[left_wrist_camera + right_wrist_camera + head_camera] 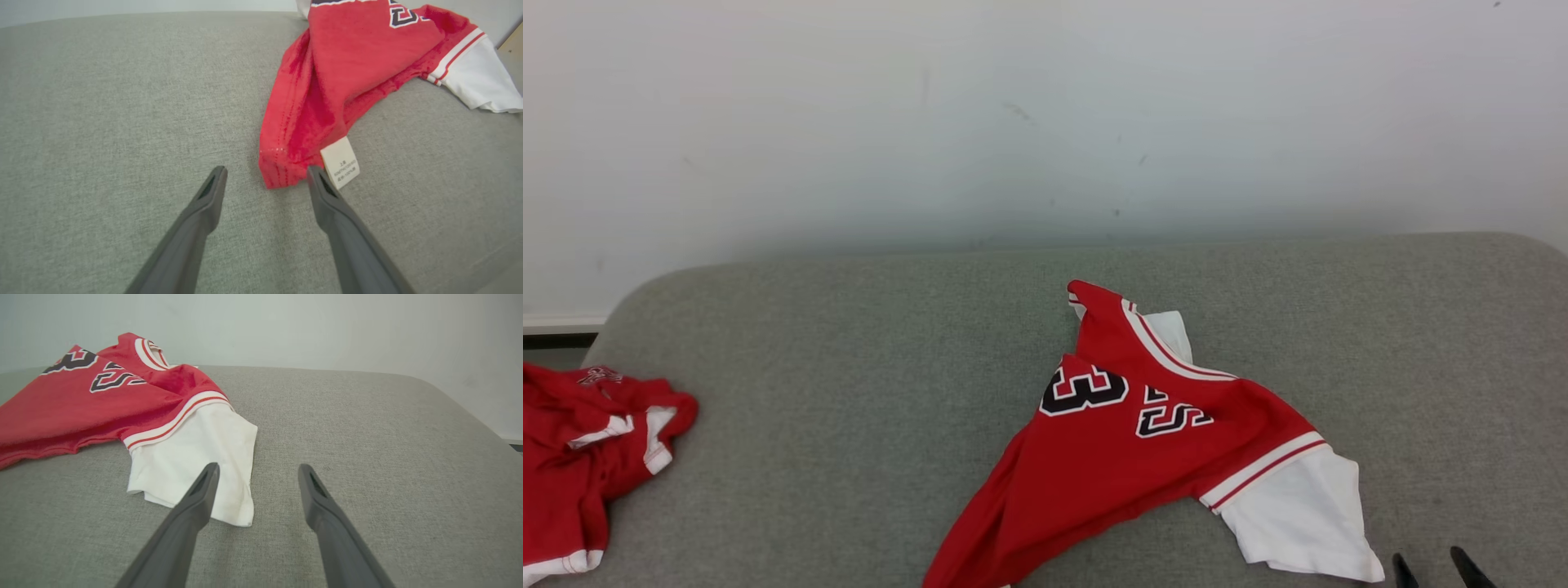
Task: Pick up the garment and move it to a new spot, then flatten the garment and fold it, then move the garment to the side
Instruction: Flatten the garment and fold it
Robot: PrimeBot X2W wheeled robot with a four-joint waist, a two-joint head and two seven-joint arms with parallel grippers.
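Note:
A red jersey garment (1143, 441) with white sleeves and black-and-white numbers lies crumpled on the grey cushion (849, 392), right of centre. Its red hem corner (282, 167) with a white care label (340, 162) lies just beyond my left gripper (265, 173), which is open and holds nothing. The white sleeve (196, 461) lies just left of my right gripper (257, 471), also open and empty. In the head view the right gripper's tips (1437, 567) show at the bottom right, near the sleeve (1298, 514).
A second red and white garment (580, 457) lies bunched at the cushion's left edge. A pale wall (1045, 122) stands behind the cushion. Bare grey fabric stretches left of the jersey and to its right (388, 457).

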